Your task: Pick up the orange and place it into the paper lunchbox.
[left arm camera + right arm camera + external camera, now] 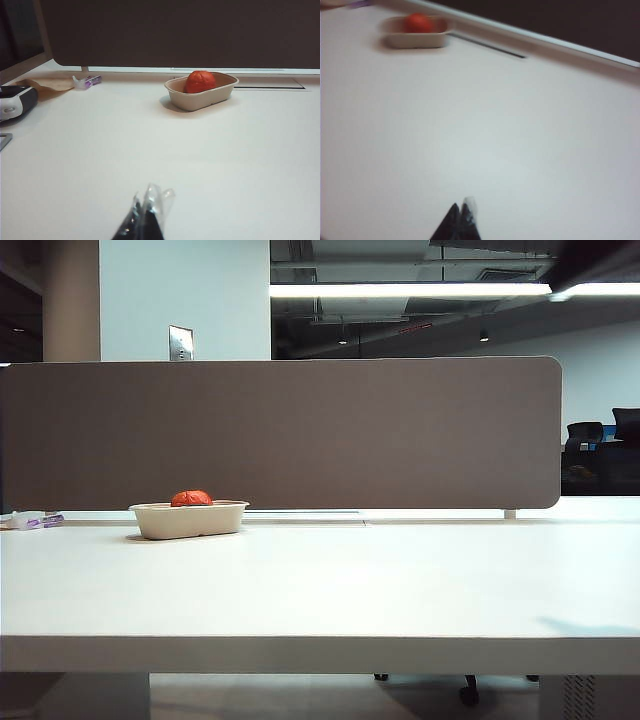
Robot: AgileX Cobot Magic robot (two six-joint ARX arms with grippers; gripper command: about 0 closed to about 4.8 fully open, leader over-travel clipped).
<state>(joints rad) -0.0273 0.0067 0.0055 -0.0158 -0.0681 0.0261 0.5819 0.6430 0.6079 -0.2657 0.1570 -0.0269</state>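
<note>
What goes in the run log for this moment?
orange: inside paper lunchbox | left gripper: shut, empty, away from lunchbox | right gripper: shut, empty, away from lunchbox | placement: looks done

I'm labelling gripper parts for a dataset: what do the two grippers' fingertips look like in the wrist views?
The left gripper shows black tapering fingers wrapped in clear, glossy film. The right gripper shows the same black pointed shape with a pale tip, blurred. No cables or markings visible.

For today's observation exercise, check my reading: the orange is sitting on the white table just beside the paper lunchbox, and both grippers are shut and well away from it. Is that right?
Not quite. The orange lies inside the paper lunchbox, not beside it, as the left wrist view shows plainly. The rest holds: the left gripper and the right gripper are shut and far from it over the white table.
</note>
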